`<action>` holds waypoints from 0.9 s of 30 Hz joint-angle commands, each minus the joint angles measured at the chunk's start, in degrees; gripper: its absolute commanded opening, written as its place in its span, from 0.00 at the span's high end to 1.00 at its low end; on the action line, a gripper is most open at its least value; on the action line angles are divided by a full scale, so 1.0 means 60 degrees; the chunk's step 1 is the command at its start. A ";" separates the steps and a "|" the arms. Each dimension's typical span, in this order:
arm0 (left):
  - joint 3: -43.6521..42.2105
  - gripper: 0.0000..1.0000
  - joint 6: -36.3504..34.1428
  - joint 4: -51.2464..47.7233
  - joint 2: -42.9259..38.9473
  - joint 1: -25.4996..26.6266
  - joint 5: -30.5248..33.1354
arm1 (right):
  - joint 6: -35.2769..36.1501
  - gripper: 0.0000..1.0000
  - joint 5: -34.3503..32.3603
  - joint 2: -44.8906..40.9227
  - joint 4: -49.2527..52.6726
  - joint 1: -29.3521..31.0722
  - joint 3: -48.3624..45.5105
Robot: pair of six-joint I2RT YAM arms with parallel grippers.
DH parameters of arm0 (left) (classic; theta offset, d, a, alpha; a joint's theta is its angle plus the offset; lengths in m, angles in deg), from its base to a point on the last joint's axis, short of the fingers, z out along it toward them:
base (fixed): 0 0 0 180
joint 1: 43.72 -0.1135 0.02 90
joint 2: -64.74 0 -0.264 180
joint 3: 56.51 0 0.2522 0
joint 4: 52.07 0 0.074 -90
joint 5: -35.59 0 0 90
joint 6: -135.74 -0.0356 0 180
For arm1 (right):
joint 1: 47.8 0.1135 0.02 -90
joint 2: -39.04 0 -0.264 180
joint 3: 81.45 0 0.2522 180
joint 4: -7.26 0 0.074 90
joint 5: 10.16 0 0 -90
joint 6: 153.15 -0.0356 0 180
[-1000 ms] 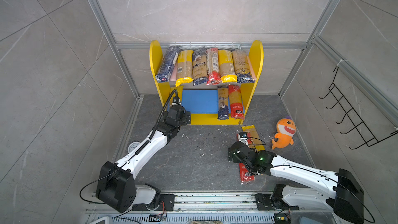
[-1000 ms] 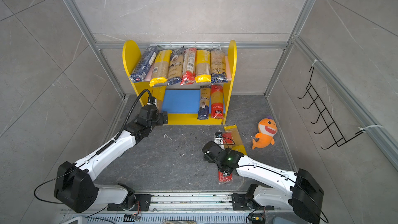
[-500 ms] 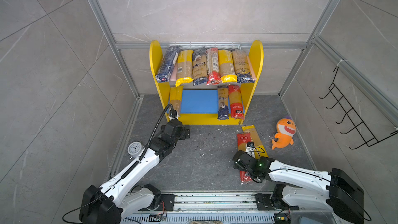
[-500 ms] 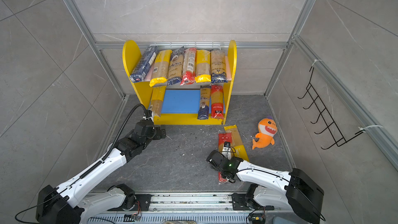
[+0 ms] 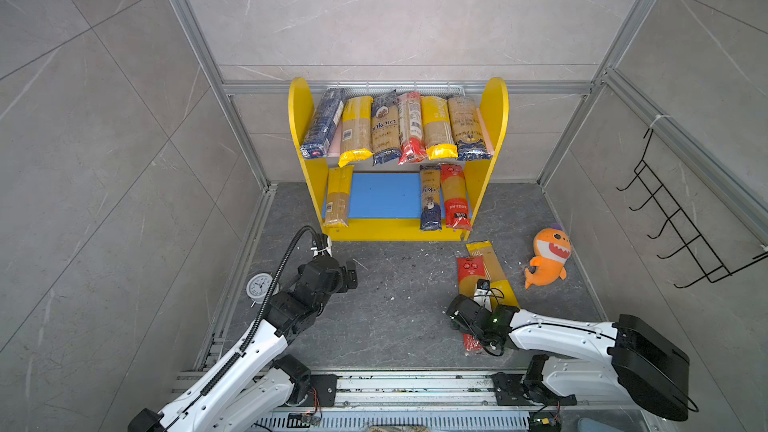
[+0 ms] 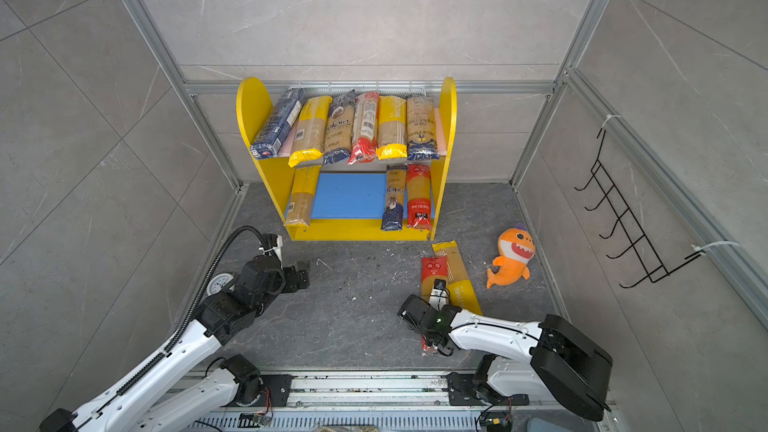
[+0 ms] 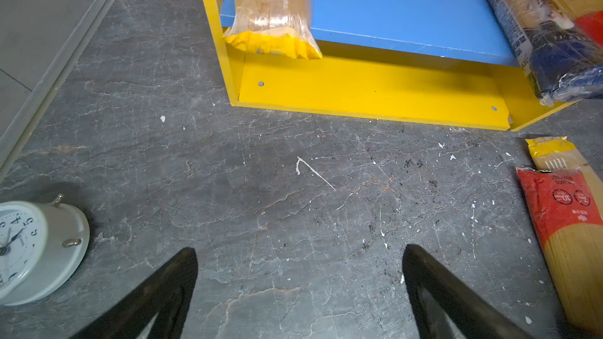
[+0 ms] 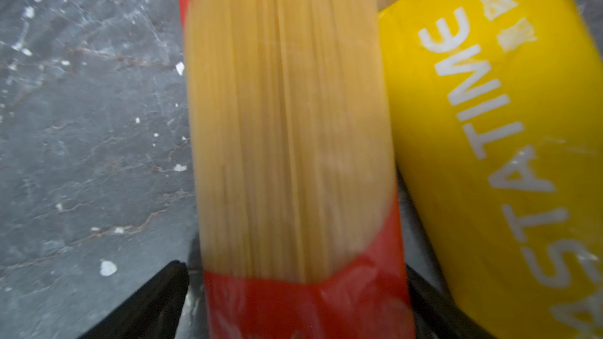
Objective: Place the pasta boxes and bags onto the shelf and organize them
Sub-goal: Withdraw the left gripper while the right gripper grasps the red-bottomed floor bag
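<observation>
Two packs not shelved yet, both on the floor (image 5: 399,309) off the shelf (image 5: 390,230) front-right corner.
- red-ended pack (image 5: 468,273): clear bag, spaghetti visible, red print at both ends. Long axis front-to-back, one end toward the shelf.
- yellow pack (image 5: 492,268): right beside it, slightly skewed, far end nearest the shelf corner.

right gripper (image 8: 295,275): jaws spread wide, one finger on each side of the red-ended pack, no clamp.
left gripper (image 7: 298,252): jaws wide, holding nothing, over the floor off the shelf front-left.

upper board (image 5: 337,141): six packs front-to-back, ends overhanging the front. The dark blue box (image 5: 323,124) at the left is tilted.
lower board (image 5: 382,195): one pack left, two right, same axis.
</observation>
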 commanded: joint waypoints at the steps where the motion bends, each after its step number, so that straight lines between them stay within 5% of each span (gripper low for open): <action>1: 0.0050 0.00 0.0374 -0.0424 -0.0311 0.0051 0.0052 | 0.0391 0.00 0.0321 0.0565 -0.0654 0.0135 0.0226; 13: -0.0007 0.00 0.0611 -0.0882 -0.0740 0.0057 0.0089 | 0.1160 0.00 0.0507 0.2166 -0.1489 0.0672 0.1548; 27: -0.0261 0.00 0.0757 -0.0779 -0.0697 0.0061 -0.0079 | 0.0318 0.00 -0.0422 0.2760 -0.1613 0.1064 0.1016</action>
